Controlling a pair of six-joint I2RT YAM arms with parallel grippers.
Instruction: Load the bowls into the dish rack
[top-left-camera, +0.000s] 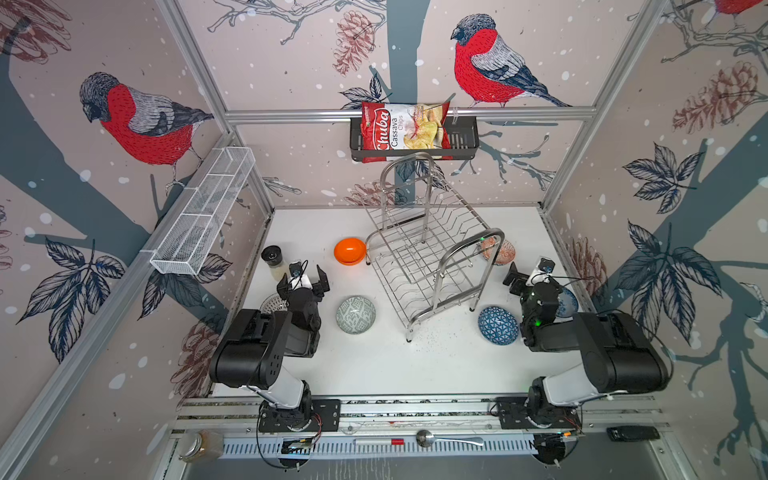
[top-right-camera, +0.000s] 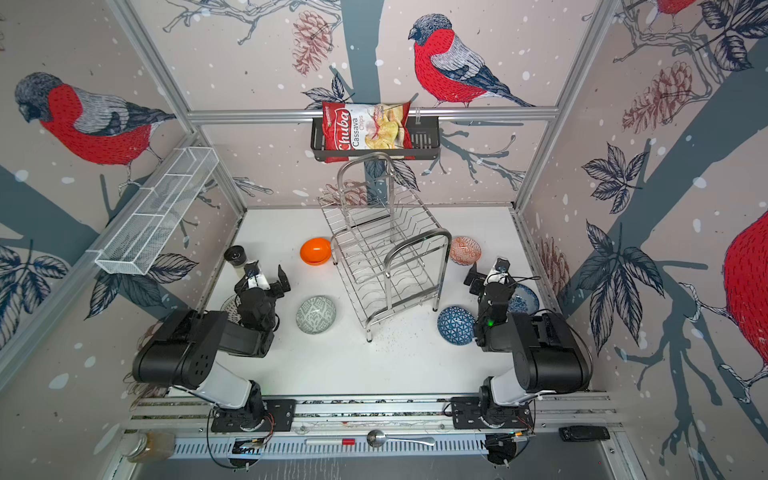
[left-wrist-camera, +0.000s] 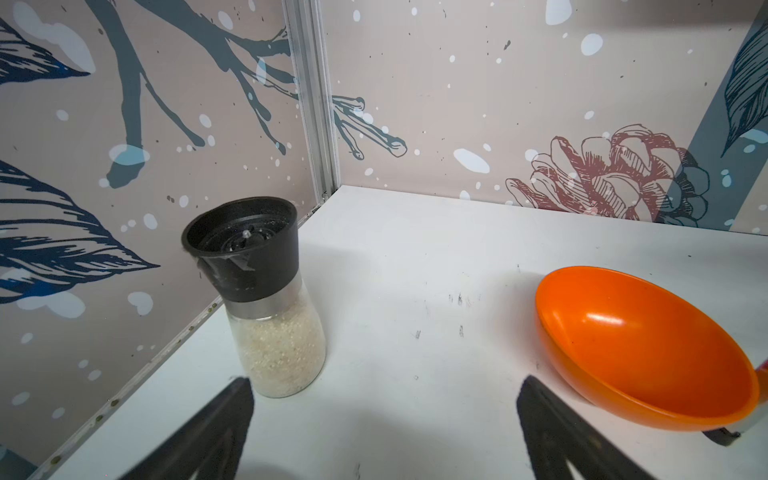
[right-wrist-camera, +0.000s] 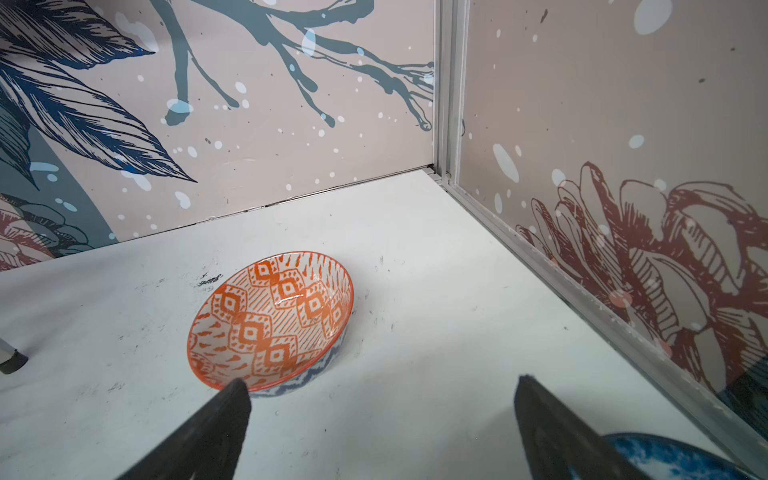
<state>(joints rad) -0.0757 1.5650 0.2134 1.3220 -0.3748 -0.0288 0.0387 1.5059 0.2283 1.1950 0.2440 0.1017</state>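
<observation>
**Bowls (top-left-camera: 355, 314) lie on the table (top-left-camera: 374, 365) around the bare dish rack (top-left-camera: 415, 249); left gripper (left-wrist-camera: 384, 381) and right gripper (right-wrist-camera: 382, 384) both gape, holding nothing.**
The orange bowl (left-wrist-camera: 648, 353), just beside the rack: glossy, probably light and slippery. The red-orange patterned bowl (right-wrist-camera: 270, 322): likely ceramic, heavier, chippable. Both are empty; pinch across the rim. The glass grinder (left-wrist-camera: 266, 299) holds pale grains.
</observation>
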